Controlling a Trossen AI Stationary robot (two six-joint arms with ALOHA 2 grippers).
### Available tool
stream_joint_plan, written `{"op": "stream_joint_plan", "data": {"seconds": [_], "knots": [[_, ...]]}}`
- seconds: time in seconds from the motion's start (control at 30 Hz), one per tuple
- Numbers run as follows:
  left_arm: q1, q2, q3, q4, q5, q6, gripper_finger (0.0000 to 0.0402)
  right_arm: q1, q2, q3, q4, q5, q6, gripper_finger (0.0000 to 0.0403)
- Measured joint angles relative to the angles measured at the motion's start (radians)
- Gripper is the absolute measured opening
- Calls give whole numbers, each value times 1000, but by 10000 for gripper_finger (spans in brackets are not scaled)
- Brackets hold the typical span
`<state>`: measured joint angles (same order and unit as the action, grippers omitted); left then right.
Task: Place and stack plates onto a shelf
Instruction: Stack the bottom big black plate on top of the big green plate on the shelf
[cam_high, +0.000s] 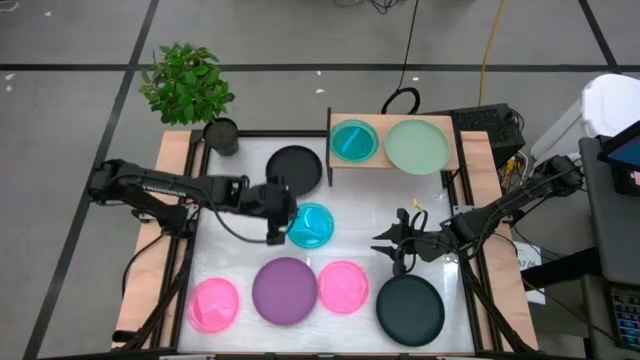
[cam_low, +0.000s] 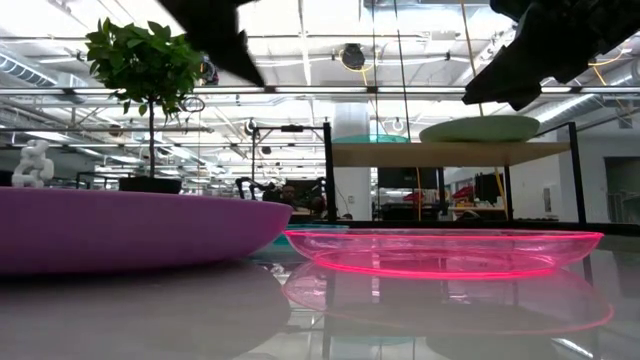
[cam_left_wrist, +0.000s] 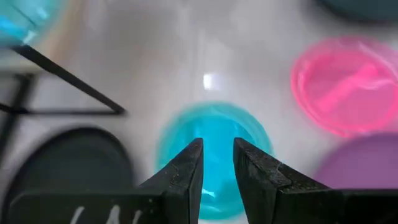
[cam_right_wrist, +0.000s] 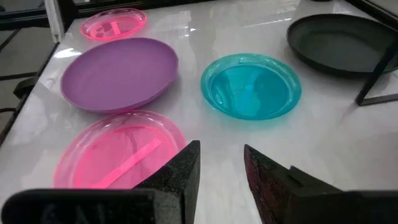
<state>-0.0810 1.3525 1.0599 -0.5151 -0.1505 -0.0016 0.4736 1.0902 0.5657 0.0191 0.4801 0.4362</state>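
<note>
Nearby, a black plate (cam_high: 296, 166) and purple plate (cam_high: 284, 290) are flanking the cyan plate (cam_high: 312, 225), which is lying at mid-table beneath the left gripper (cam_high: 277, 228), its slightly parted fingers (cam_left_wrist: 186, 174) holding nothing.

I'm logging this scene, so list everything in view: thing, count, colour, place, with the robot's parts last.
Shelf: one, light wood on black frame, far edge of table.
Cyan plates: two; one on the shelf's left half, one on the table under the left gripper.
Sage plate: one, on the shelf's right half.
Black plate: one, on the table left of the shelf.
Purple plate: one, near edge, centre.
Pink plates: two, either side of the purple one.
Teal plate: one, dark, near right.
Plant: one, green, in a dark pot, far left corner.
Table: one, white top.
Left gripper: open, above the table's cyan plate.
Right gripper: open, above the table, right of centre.
</note>
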Motion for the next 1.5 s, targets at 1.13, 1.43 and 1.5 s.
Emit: {"op": "stream_joint_plan", "data": {"seconds": [1.13,1.43,1.5], "knots": [[-449,0,-186,281,-118,-323,95,486,513,620,-597,-458,728,109],[-465,1,-186,289,-122,-360,95,589,575,622,-592,-460,794,96],[-465,1,-186,290,-123,-368,95,600,585,622,-592,-460,793,94]]}}
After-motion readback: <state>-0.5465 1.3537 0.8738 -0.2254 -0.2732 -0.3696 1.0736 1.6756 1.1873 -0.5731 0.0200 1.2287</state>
